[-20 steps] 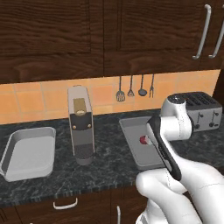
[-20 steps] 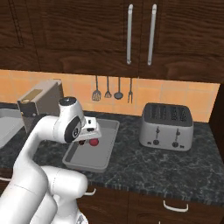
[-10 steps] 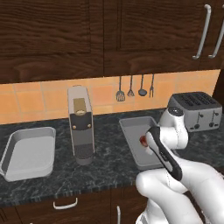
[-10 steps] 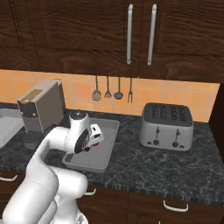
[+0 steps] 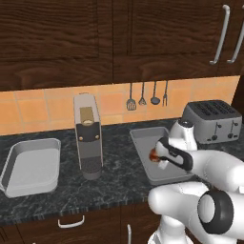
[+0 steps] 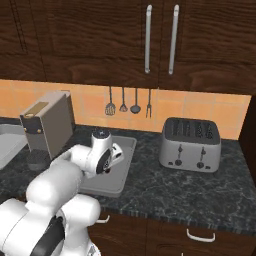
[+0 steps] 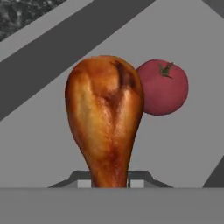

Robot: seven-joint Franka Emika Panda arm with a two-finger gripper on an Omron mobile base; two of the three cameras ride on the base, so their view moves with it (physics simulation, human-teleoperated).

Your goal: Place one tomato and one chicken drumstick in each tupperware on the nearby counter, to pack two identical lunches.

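Note:
My gripper (image 7: pixel 109 183) is shut on the thin end of a browned chicken drumstick (image 7: pixel 105 118), which hangs just over the grey floor of the right tupperware (image 7: pixel 192 144). A small red tomato (image 7: pixel 165 87) lies in that same tupperware, right beside the drumstick's thick end. From the left base view, the gripper (image 5: pixel 158 156) and drumstick (image 5: pixel 153 155) sit low over the middle of this tupperware (image 5: pixel 142 138). A second tupperware (image 5: pixel 31 167) stands on the counter (image 5: pixel 119 186) at far left, with nothing visible inside.
A tall coffee machine (image 5: pixel 88 136) stands between the two containers. A silver toaster (image 5: pixel 212 121) sits right of the tupperware, close to my arm. Utensils (image 5: pixel 147 95) hang on the orange tiled wall. The toaster (image 6: pixel 190 145) and the tupperware's rim (image 6: pixel 120 172) also appear in the right base view.
The arm has folded down and brought the hand lower, carrying the drumstick down into the right tupperware beside the tomato. The jaws stayed shut.

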